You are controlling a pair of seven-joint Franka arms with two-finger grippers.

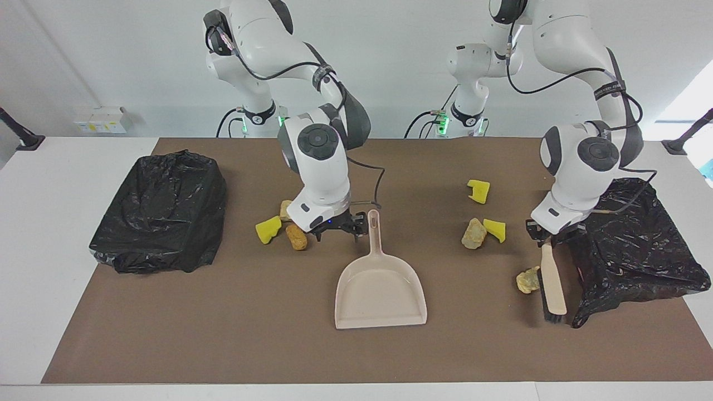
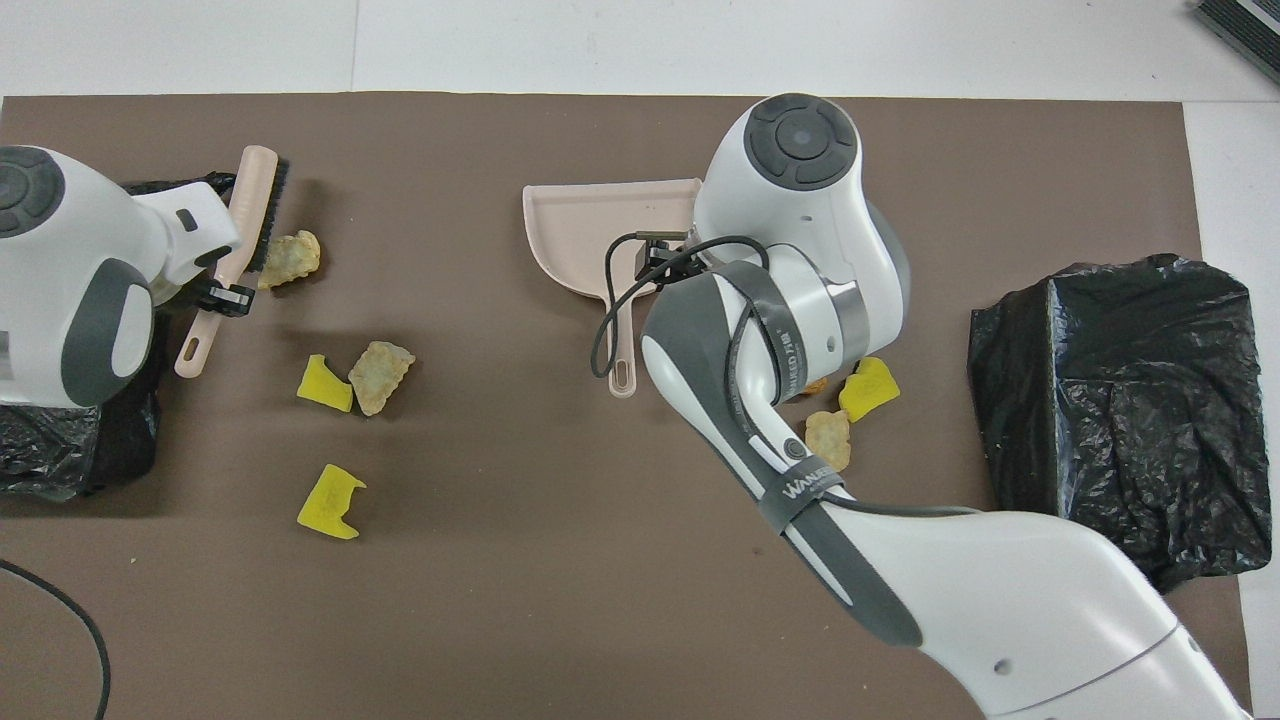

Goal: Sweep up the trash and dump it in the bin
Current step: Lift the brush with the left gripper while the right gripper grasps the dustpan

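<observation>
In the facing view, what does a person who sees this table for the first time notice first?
Probably the left gripper, shut on a beige brush whose bristles sit beside a tan lump, next to the black bin at the left arm's end. Then the open right gripper by the handle of the dustpan mid-table.

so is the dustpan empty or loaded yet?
Empty: the dustpan shows a bare tray in the facing view, and every visible trash piece lies on the mat.

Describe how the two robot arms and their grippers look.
Both arms are glossy white with dark grey joint sections and round grey caps. Black cables loop along them, strapped by lettered grey bands. The left gripper and right gripper are small and black. Green lights glow at the bases.
</observation>
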